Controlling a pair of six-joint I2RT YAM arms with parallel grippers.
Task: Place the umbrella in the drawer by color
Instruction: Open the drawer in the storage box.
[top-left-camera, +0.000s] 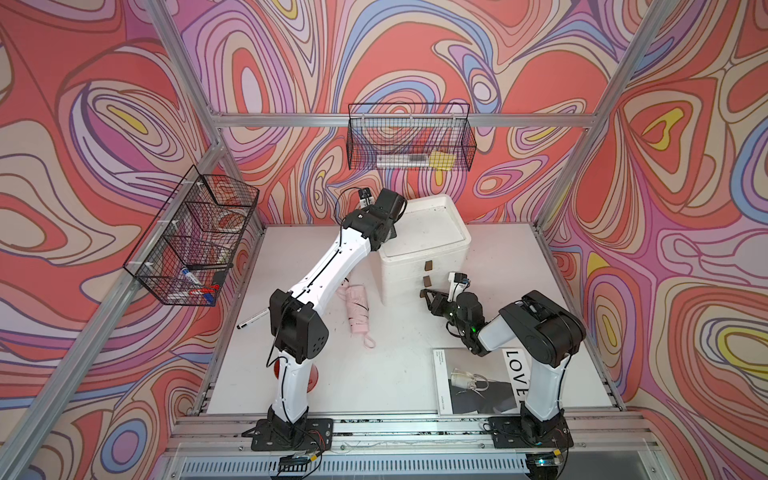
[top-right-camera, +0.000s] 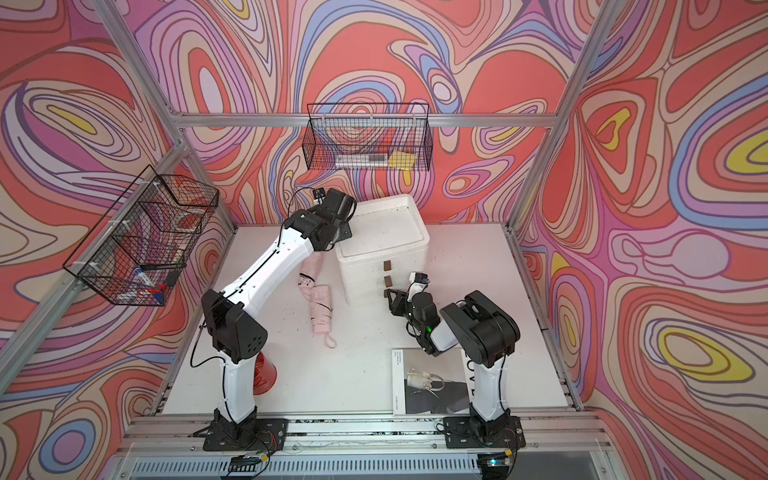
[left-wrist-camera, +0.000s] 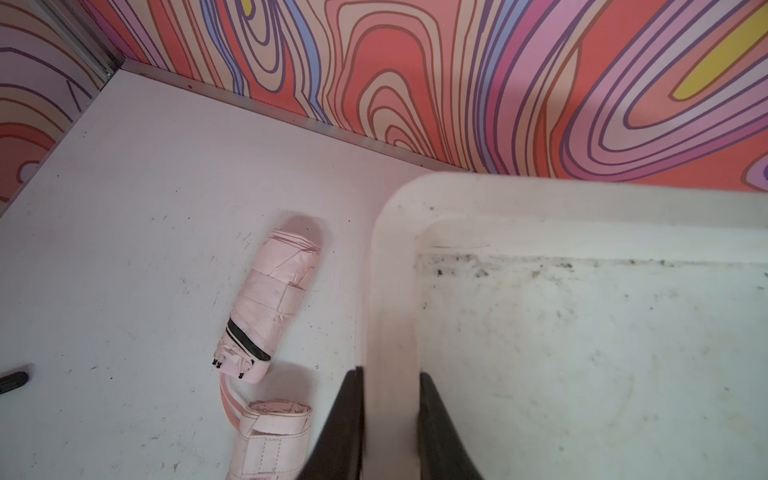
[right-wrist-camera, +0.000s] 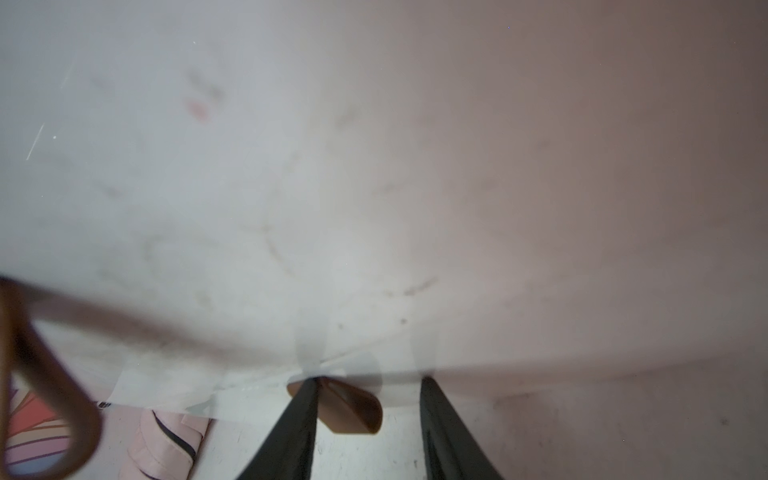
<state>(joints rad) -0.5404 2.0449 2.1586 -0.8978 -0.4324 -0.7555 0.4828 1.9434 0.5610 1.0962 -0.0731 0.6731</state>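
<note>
left gripper (left-wrist-camera: 390, 376): clenched on the top rim of the white drawer unit (top-left-camera: 401, 276), lower centre of the left wrist view | right gripper (right-wrist-camera: 370, 380): fingers spread, lowest brown pull tab (right-wrist-camera: 353, 411) between them | pink folded umbrella (top-right-camera: 322, 309) and second pink umbrella (top-right-camera: 309, 270): lying on the white table (top-left-camera: 374, 374), centre frame in both top views, just left of the unit, outside the drawers

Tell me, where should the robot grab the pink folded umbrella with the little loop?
Probably around the middle of the pink folded umbrella, coming straight down from above with the jaws across its narrow width. It lies flat on the white table, and its strap loop looks too floppy to hold.
</note>
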